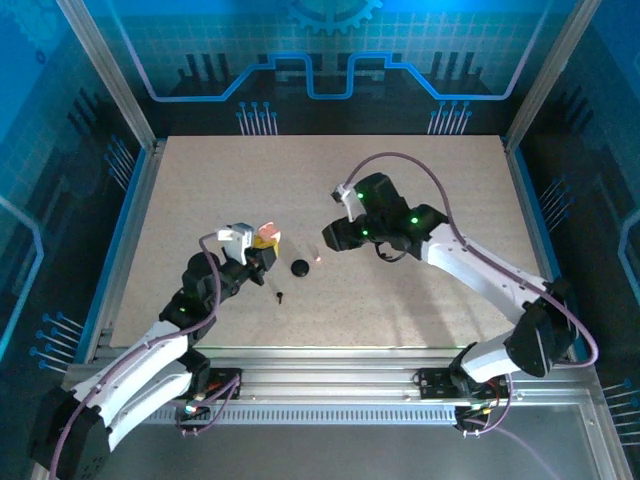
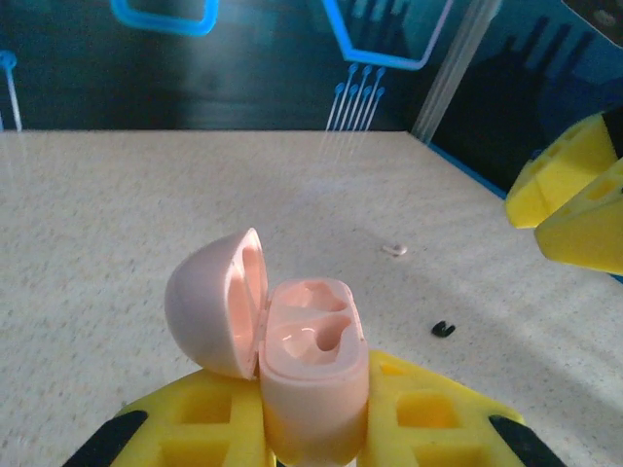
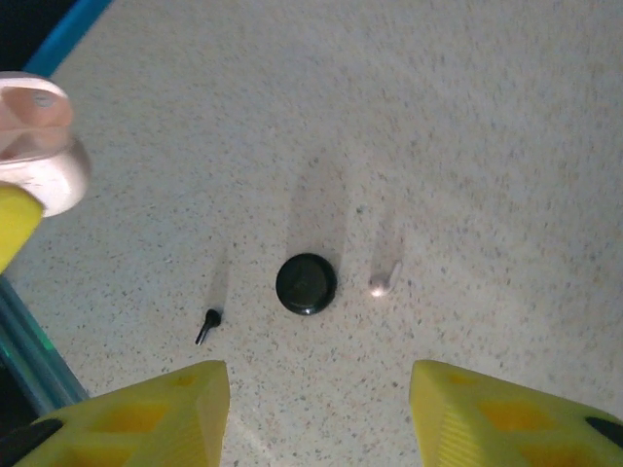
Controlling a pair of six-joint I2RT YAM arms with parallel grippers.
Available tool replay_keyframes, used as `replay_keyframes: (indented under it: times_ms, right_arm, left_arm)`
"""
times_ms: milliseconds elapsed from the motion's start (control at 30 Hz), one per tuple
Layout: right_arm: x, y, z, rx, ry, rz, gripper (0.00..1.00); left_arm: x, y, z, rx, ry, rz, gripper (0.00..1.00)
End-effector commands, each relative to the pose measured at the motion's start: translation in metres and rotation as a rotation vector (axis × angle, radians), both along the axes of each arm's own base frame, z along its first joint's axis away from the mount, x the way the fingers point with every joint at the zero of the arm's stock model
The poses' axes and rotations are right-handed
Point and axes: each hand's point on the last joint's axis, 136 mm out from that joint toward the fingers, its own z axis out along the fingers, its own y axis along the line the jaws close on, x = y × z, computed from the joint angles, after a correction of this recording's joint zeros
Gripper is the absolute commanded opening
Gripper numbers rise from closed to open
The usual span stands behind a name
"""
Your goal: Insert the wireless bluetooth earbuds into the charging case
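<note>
Charging case (image 2: pixel 311 365) (pink, lid open), clamped in left gripper (image 2: pixel 311 423)

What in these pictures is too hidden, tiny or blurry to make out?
- Left wrist view: the pink charging case hides where the left claw grips it.
- Right wrist view: the bottom edge cuts off the open right claw.
- Right wrist view: the pale piece beside the black disc is too small and blurred to name.
- Right wrist view: the tiny black piece is too small to identify.
</note>
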Motion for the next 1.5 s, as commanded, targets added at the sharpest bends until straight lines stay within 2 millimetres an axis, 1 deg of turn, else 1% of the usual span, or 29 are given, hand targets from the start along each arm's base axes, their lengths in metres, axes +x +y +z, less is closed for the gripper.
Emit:
replay_keyframes:
  times_ms: [0,67,133,233,333,467,533,767,833,967,1067,1233,1367,1467]
  right_arm:
    - [0.004,-0.005,-0.027,-0.052,0.110,-0.144,0.52]
    - [0.010,-0.006,-0.047,-0.092,0.148,-0.215,0.51]
    - [0.012,-0.002,-0.064,-0.126,0.182,-0.255,0.50]
    - [0.017,0.007,-0.081,-0.161,0.220,-0.290,0.50]
    - [0.025,0.010,-0.096,-0.186,0.277,-0.366,0.49]
    - [0.032,0.030,-0.113,-0.185,0.311,-0.346,0.49]
    - [0.035,0.035,-0.123,-0.199,0.327,-0.342,0.48]
    - [0.045,0.043,-0.153,-0.258,0.355,-0.347,0.45]
    - [0.045,0.045,-0.161,-0.267,0.368,-0.342,0.45]
    - [0.043,0.047,-0.173,-0.276,0.391,-0.338,0.43]
    - [0.043,0.045,-0.177,-0.298,0.380,-0.342,0.42]
    - [0.046,0.044,-0.181,-0.315,0.359,-0.350,0.39]
    - [0.047,0.048,-0.185,-0.306,0.358,-0.340,0.38]
    - [0.047,0.046,-0.186,-0.332,0.346,-0.340,0.37]
  left_arm:
    - [0.006,0.013,0.004,-0.019,0.040,0.076,0.17]
    - [0.006,0.015,0.003,-0.021,0.037,0.089,0.17]
    - [0.008,0.018,0.001,-0.018,0.037,0.108,0.17]
    - [0.009,0.022,-0.002,-0.008,0.044,0.125,0.17]
    - [0.010,0.026,-0.006,0.001,0.056,0.142,0.17]
    - [0.012,0.032,-0.010,0.006,0.068,0.172,0.18]
    - [0.013,0.034,-0.010,0.006,0.067,0.177,0.18]
    - [0.013,0.036,-0.012,0.005,0.071,0.181,0.18]
    - [0.013,0.036,-0.013,0.000,0.073,0.181,0.18]
    - [0.012,0.038,-0.015,-0.004,0.068,0.189,0.18]
    - [0.011,0.039,-0.015,-0.001,0.065,0.191,0.18]
    - [0.012,0.038,-0.010,-0.005,0.050,0.189,0.18]
    - [0.012,0.038,-0.009,-0.006,0.047,0.189,0.18]
    - [0.012,0.038,-0.009,-0.010,0.047,0.187,0.18]
